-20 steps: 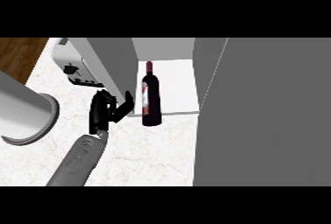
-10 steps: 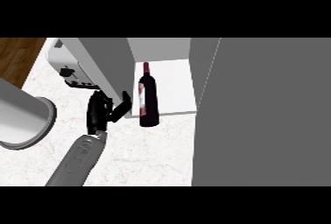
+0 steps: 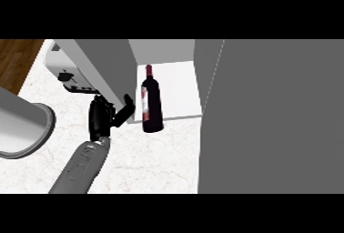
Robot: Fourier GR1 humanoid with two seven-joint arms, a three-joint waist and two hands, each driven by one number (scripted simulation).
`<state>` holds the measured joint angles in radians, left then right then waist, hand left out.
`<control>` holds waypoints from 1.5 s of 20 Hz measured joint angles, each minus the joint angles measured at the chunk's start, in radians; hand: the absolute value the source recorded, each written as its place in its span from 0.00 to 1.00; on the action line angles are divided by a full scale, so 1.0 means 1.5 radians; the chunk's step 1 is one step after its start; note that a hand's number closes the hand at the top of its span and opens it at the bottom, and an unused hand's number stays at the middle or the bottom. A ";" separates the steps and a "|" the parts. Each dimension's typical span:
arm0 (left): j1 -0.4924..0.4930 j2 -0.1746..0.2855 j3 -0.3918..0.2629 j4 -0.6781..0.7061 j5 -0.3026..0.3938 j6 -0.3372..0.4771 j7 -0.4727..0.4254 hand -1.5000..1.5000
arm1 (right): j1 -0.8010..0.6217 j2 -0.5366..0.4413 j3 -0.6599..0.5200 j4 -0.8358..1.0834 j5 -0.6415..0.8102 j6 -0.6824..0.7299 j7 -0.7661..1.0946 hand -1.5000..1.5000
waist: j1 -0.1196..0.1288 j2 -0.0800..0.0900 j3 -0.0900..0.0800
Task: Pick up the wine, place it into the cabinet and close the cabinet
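Left hand (image 3: 101, 117): black fingers straight and spread, thumb splayed toward the wine bottle (image 3: 152, 107), holding nothing, with a narrow gap between thumb and glass. Its grey forearm (image 3: 84, 166) enters from the lower edge across a white marbled counter (image 3: 154, 159). The dark bottle sits just right of the hand, base against the counter at the front edge of the white cabinet floor (image 3: 176, 88), neck pointing away over it. A grey cabinet side wall stands beside the hand, and the broad grey open door fills the right side. Farther left are a white appliance (image 3: 67, 73), a large grey cylinder (image 3: 20, 125) of unclear identity, and wooden flooring (image 3: 17, 59).
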<state>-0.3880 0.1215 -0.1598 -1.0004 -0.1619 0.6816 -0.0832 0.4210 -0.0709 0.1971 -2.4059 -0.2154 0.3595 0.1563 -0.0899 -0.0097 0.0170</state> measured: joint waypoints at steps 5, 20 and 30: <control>0.001 -0.010 0.012 0.001 -0.001 0.031 -0.011 1.00 | -0.004 -0.002 0.000 0.003 -0.003 0.006 0.000 0.00 | -0.005 0.003 0.000; 0.009 0.029 -0.044 0.008 -0.124 0.125 0.015 1.00 | -0.016 -0.002 0.006 0.010 -0.013 0.023 -0.006 0.00 | -0.023 0.004 0.001; 0.029 0.023 -0.053 -0.011 -0.174 0.186 0.079 1.00 | -0.019 -0.004 0.009 0.016 -0.024 0.035 -0.010 0.00 | -0.035 0.005 0.003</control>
<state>-0.3446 0.1554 -0.2393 -1.0168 -0.4222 0.9610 0.0346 0.3919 -0.0775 0.2099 -2.3825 -0.2518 0.4121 0.1405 -0.1422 -0.0018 0.0221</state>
